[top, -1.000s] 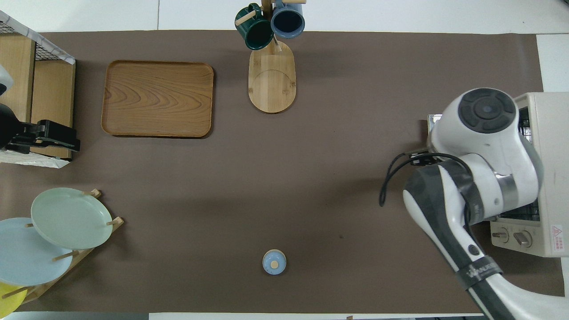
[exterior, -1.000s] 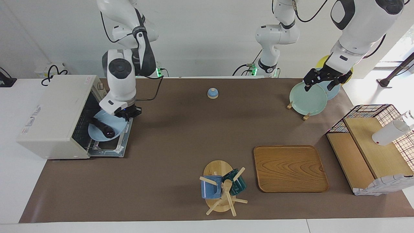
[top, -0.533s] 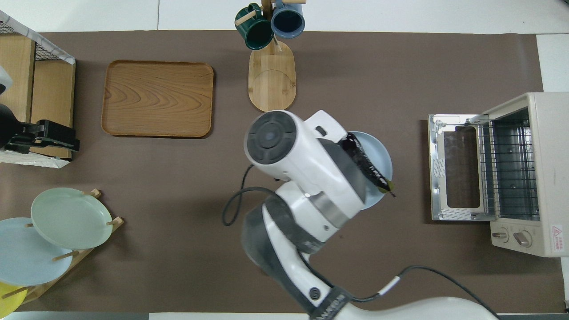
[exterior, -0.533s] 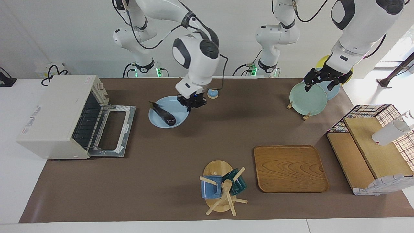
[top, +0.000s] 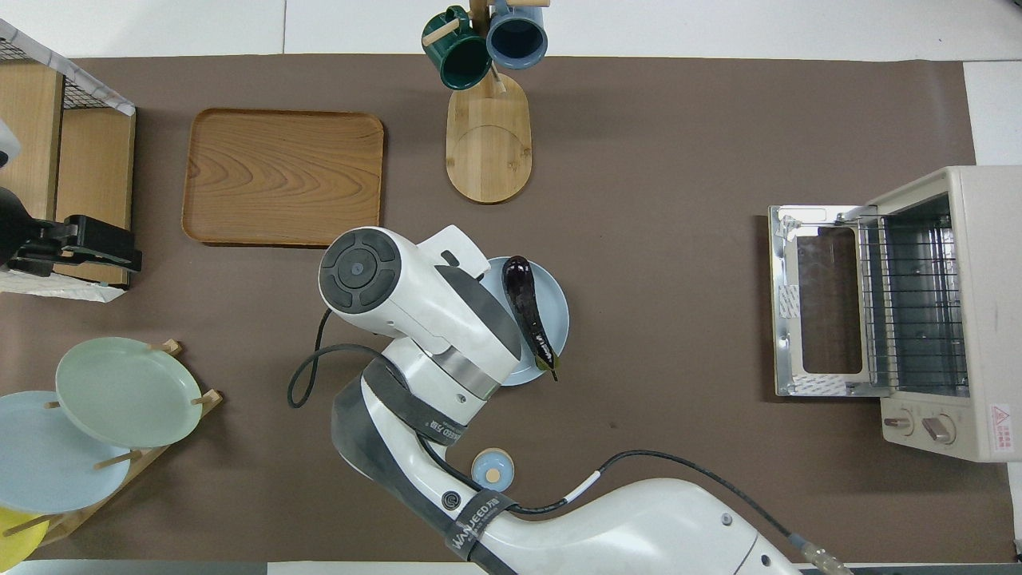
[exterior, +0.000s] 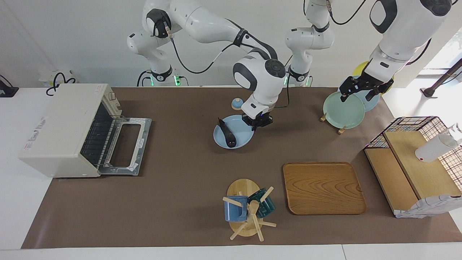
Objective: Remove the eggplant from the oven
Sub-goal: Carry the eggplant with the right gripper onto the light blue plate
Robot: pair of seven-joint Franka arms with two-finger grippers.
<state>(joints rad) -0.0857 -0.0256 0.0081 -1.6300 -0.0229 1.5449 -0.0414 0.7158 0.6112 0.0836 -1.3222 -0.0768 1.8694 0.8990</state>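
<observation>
The dark purple eggplant (exterior: 227, 134) (top: 527, 311) lies on a light blue plate (exterior: 241, 139) (top: 556, 307) at the middle of the brown mat, well away from the oven. My right gripper (exterior: 257, 122) is shut on the plate's rim at the side toward the left arm's end; the arm hides it in the overhead view. I cannot tell whether the plate rests on the mat or hangs just above it. The cream-white oven (exterior: 61, 130) (top: 970, 311) stands at the right arm's end, its door (exterior: 126, 146) (top: 814, 299) folded down and its rack bare. My left gripper (exterior: 361, 91) (top: 120, 254) waits open high up between the plate rack and the wooden tray.
A small blue bell (exterior: 237, 104) (top: 493, 469) sits close to the plate, nearer to the robots. A mug tree (exterior: 247, 209) (top: 487, 128) and a wooden tray (exterior: 323, 187) (top: 283, 176) lie farther out. A plate rack (exterior: 343, 110) (top: 128, 391) and a wooden shelf (exterior: 415, 162) stand at the left arm's end.
My right arm has carried the plate with the eggplant out of the oven and along the table to the mat's middle. The left arm has not moved.
</observation>
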